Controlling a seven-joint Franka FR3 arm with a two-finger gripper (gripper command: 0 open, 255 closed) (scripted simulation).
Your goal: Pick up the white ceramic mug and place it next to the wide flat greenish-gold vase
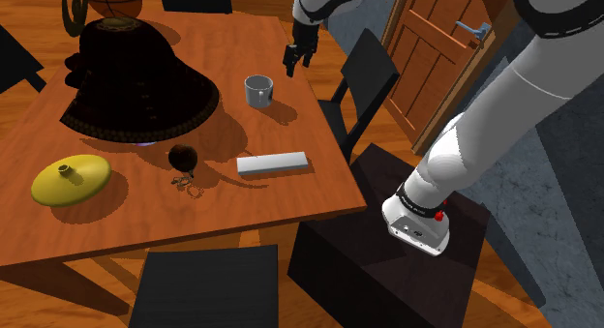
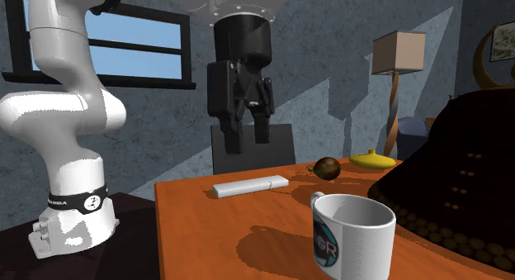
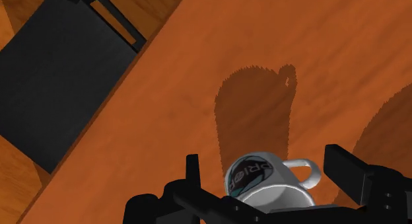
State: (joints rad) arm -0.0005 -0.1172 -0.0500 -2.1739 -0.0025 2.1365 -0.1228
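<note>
The mug (image 1: 258,90) (image 2: 353,235) (image 3: 267,183) stands upright on the counter (image 1: 242,210) (image 2: 214,229) (image 3: 165,90). It is white, with a dark round logo on its side and its mouth open upward. The jaws hang in the air above the mug, spread wide and touching nothing. In the wrist view the mug sits below them, between the two black fingers (image 3: 346,166) and apart from both, and the mug's own shadow lies on the wood just beyond the mug.

A flat white bar (image 1: 272,163) (image 2: 250,186) lies near the mug, on its side toward the stand. A big dark mound (image 1: 135,84) (image 2: 446,196) rises just beside the mug, to its left in the shoulder view. A small dark ball (image 1: 182,157) (image 2: 327,167) rests between the mug and the vase (image 1: 71,179) (image 2: 370,159). The vase is flat and yellow-green, and well apart from the mug. A black chair (image 1: 363,79) (image 3: 59,77) stands off the counter edge nearest the mug.
</note>
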